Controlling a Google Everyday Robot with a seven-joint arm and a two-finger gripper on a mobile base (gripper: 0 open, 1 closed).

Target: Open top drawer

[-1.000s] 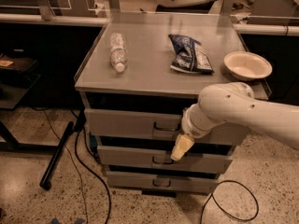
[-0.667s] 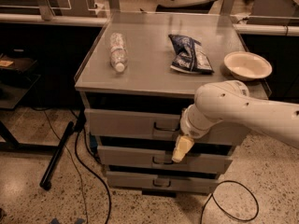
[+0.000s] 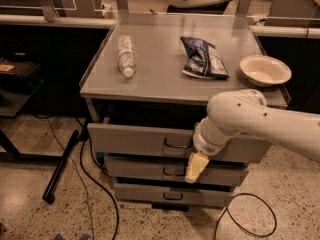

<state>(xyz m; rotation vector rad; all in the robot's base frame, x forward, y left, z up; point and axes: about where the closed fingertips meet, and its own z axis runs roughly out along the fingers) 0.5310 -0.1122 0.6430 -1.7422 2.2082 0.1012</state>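
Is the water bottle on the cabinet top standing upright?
No, the water bottle lies on its side on the cabinet top; the end effector hangs just below the top drawer front.

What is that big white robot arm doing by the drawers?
The robot is trying to open the top drawer of a grey cabinet. Its white arm reaches in from the right. Its hand hangs pointing down, just below and right of the drawer's small handle, in front of the middle drawer. The top drawer looks pulled out a little. A water bottle, a chip bag and a bowl lie on top.
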